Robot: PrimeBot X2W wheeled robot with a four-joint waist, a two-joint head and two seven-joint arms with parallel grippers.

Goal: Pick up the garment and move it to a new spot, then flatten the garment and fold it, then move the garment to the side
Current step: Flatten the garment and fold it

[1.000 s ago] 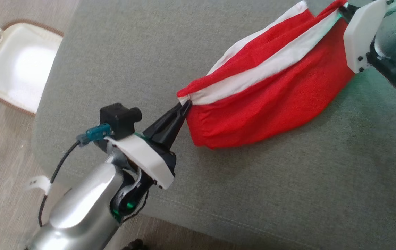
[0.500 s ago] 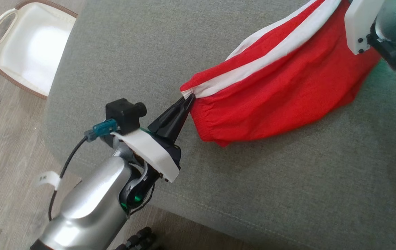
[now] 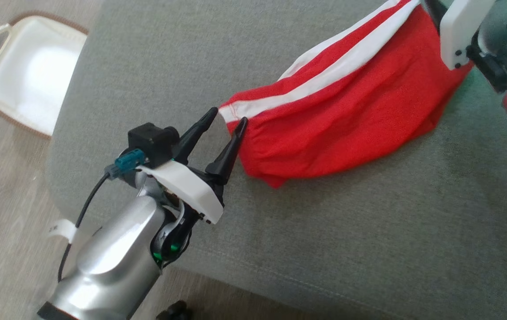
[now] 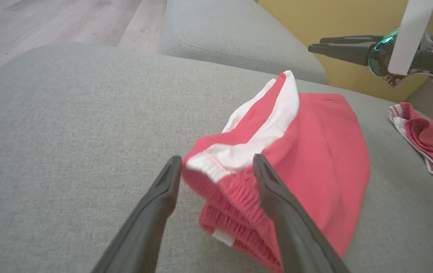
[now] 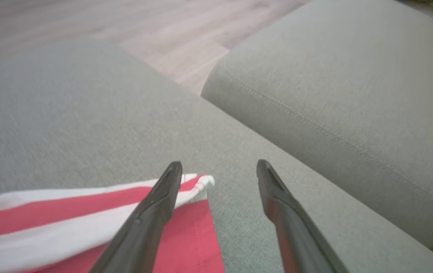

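The left pincer (image 3: 226, 119) stood open, the garment (image 3: 346, 111) lying with its elastic corner loose between the fingers (image 3: 229, 149). The right pincer (image 5: 219, 165) gaped too, at the far corner. Soft red cloth with white stripes, the garment lay bunched on the grey woven sofa cushion (image 3: 324, 249). Placing seemed finished; flattening probably needed fresh corner grips.

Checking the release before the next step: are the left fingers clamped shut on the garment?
No, the left fingers stand wide apart, with a corner of the garment lying between them.
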